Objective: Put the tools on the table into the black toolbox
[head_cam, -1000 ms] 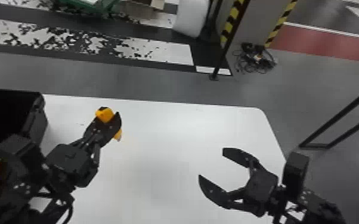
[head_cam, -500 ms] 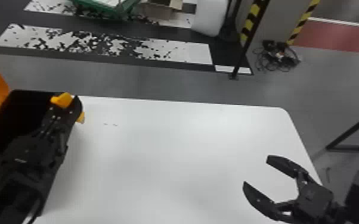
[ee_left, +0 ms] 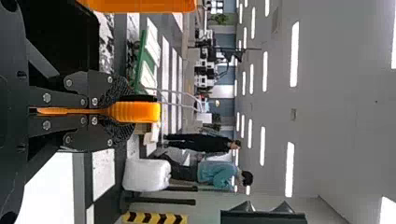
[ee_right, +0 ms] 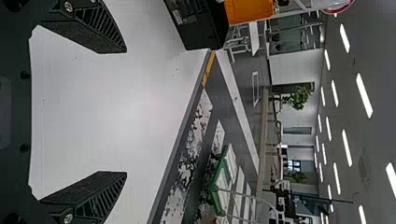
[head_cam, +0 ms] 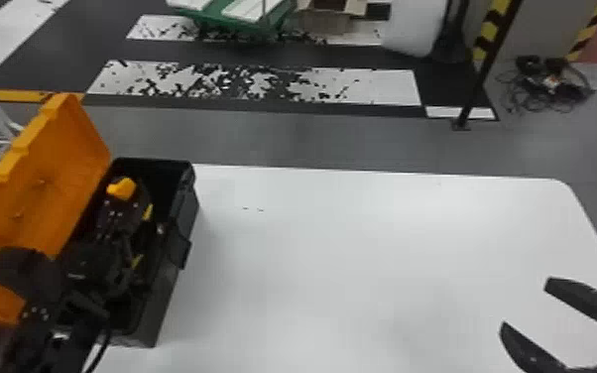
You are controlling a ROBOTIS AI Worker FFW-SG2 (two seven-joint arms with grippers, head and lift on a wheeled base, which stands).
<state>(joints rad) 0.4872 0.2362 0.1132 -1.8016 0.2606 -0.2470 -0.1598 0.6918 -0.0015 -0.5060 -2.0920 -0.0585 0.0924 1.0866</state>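
In the head view my left gripper (head_cam: pixel 131 198) is over the black toolbox (head_cam: pixel 176 278), shut on an orange-and-black tool (head_cam: pixel 122 188). The left wrist view has the orange tool (ee_left: pixel 135 112) pinched between both fingers of my left gripper (ee_left: pixel 109 111). Yellow bits (head_cam: pixel 136 261) show inside the box beside the arm, which hides much of its interior. My right gripper (head_cam: pixel 525 305) stands open over the table's right side; in the right wrist view nothing is between the fingers of the right gripper (ee_right: pixel 123 112).
The toolbox's orange lid (head_cam: pixel 59 198) stands raised on its left side. The white table (head_cam: pixel 362 258) extends right of the box. Beyond the far edge are a green cart (head_cam: pixel 243 20), a post (head_cam: pixel 486 69) and a heap of cables (head_cam: pixel 545 84) on the floor.
My left gripper has moved left with the tool, from above the table to over the box. The head view has turned left, bringing the lid and whole box into sight.
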